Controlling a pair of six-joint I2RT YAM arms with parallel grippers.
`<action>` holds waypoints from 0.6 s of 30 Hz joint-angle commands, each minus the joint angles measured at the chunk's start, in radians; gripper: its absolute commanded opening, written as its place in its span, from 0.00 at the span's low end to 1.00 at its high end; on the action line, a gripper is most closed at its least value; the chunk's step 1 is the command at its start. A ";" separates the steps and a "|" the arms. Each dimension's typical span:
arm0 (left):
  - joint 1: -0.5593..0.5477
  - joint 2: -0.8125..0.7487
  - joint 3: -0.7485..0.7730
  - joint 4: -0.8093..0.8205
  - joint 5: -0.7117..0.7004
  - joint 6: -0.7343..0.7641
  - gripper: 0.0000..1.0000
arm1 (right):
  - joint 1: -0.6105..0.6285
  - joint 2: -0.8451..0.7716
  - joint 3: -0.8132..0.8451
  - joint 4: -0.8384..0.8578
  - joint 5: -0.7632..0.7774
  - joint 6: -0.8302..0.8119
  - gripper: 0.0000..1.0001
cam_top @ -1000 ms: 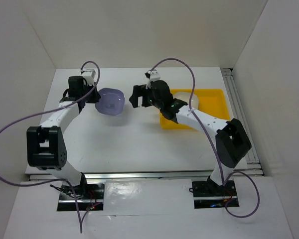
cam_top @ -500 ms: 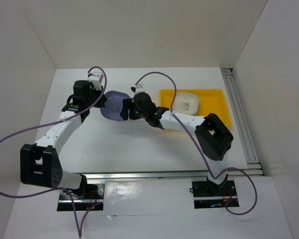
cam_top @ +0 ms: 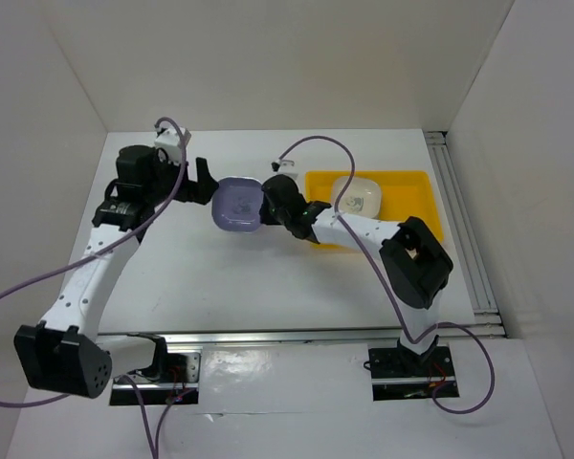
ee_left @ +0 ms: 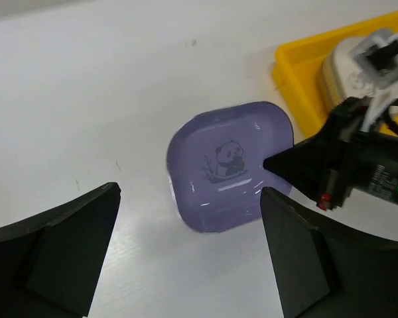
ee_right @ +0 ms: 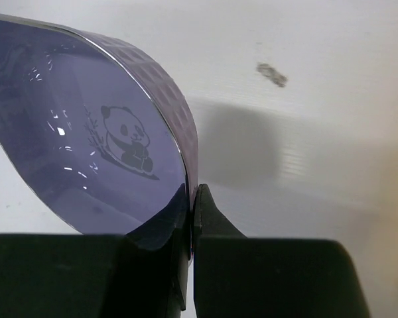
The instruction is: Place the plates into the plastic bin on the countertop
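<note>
The left hand [cam_top: 200, 182] hangs over the left part of the white desk [cam_top: 220, 277]. Its fingers are spread wide and hold nothing. In the left wrist view the two dark fingers [ee_left: 60, 245] stand on either side of the picture, with the plate lying beyond the gap between them.

Just to the right is a lavender plate [cam_top: 237, 203] with a small panda drawn at its centre. It lies between the two hands and outside the bin. The right hand [cam_top: 266, 203] has it by the right rim. In the right wrist view the fingertips [ee_right: 202, 199] are closed tight on that thin edge, one inside the plate and one outside. The plate is tilted and throws a shadow on the desk. Whether its far edge touches the desk cannot be told.

Further right stands the yellow bin [cam_top: 413, 178], with one cream plate [cam_top: 357, 196] inside it. A metal rail [cam_top: 459, 220] runs along the desk's right edge.
</note>
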 commanded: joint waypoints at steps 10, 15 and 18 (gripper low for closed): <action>0.101 -0.156 0.198 -0.208 0.046 0.192 1.00 | -0.352 -0.326 -0.064 -0.232 -0.021 -0.171 0.00; 0.123 -0.156 0.154 -0.228 0.084 0.228 1.00 | -0.475 -0.360 -0.084 -0.339 0.000 -0.318 0.00; 0.123 -0.145 0.145 -0.249 0.123 0.257 1.00 | -0.535 -0.372 -0.094 -0.370 0.026 -0.377 0.00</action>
